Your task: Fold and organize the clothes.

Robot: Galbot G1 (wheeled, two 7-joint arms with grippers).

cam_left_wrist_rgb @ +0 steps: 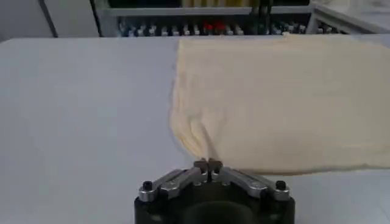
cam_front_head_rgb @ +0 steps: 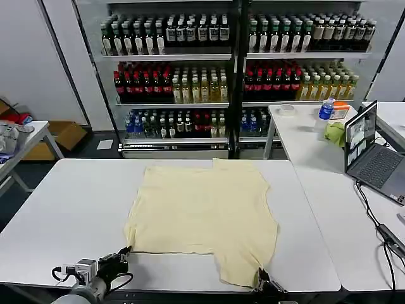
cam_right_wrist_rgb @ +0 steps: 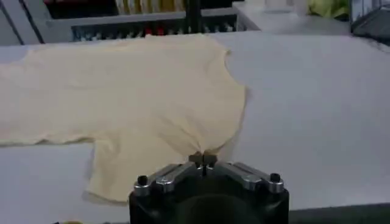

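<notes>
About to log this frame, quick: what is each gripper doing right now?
Left gripper: shut on the T-shirt at its near left corner.
Right gripper: shut on the T-shirt's near sleeve edge.

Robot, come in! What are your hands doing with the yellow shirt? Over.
Left gripper shut on T-shirt edge, near table front. Right gripper shut on the near sleeve. T-shirt flat, not yet folded. Nothing in the way.

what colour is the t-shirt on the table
Pale cream-yellow, plain with no pattern; the T-shirt shows best in the head view.
</notes>
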